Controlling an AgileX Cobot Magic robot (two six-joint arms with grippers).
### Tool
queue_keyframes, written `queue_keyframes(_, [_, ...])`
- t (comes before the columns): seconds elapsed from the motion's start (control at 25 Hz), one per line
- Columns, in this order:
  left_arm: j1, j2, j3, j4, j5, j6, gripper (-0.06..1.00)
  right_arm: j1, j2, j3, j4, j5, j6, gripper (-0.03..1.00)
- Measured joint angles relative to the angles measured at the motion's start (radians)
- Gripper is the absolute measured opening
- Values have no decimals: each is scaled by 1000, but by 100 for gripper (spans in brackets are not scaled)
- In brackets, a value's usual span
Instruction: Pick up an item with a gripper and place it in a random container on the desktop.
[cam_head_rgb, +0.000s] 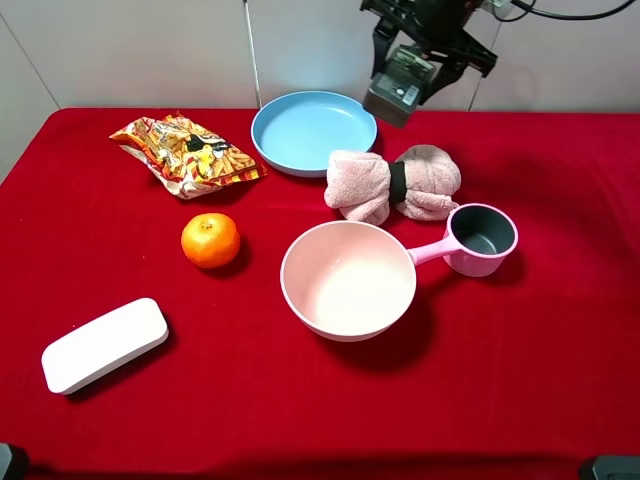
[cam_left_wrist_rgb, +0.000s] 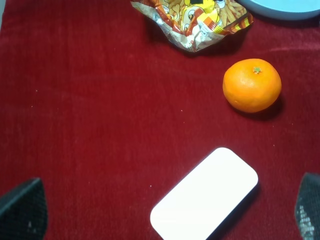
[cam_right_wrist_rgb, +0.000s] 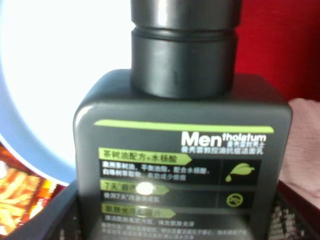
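My right gripper (cam_head_rgb: 405, 85) is shut on the dark grey bottle (cam_head_rgb: 398, 93) and holds it in the air at the back, just right of the light-blue plate (cam_head_rgb: 313, 131). In the right wrist view the bottle (cam_right_wrist_rgb: 182, 165) fills the frame, black cap away from the camera, white label text facing it, with the plate (cam_right_wrist_rgb: 45, 90) lying beyond it. My left gripper (cam_left_wrist_rgb: 165, 212) is open, fingertips (cam_left_wrist_rgb: 22, 210) wide apart, well above the red cloth (cam_left_wrist_rgb: 100, 115) near the white case (cam_left_wrist_rgb: 205, 195).
On the red cloth (cam_head_rgb: 560, 350): a snack packet (cam_head_rgb: 185, 152), an orange (cam_head_rgb: 210, 240), a white rounded case (cam_head_rgb: 104, 344), a pink bowl (cam_head_rgb: 348, 280), a pink handled cup (cam_head_rgb: 478, 240), a rolled pink towel (cam_head_rgb: 393, 183).
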Motion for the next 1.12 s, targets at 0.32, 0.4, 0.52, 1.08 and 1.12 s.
queue_keyframes(0.32, [0,0,0,0,0,0,99,58,84,-73,31,-63,-34,48])
queue_keyframes(0.4, [0,0,0,0,0,0,99,72,116,-110,35,-64,-42,48])
queue_keyframes(0.52, [0,0,0,0,0,0,99,90,157,-153,38,-76,-51,48])
queue_keyframes(1.08, [0,0,0,0,0,0,99,124,270,-170,47,-234,-112,48])
queue_keyframes(1.12, [0,0,0,0,0,0,99,124,279,-171,47,-240,-116,48])
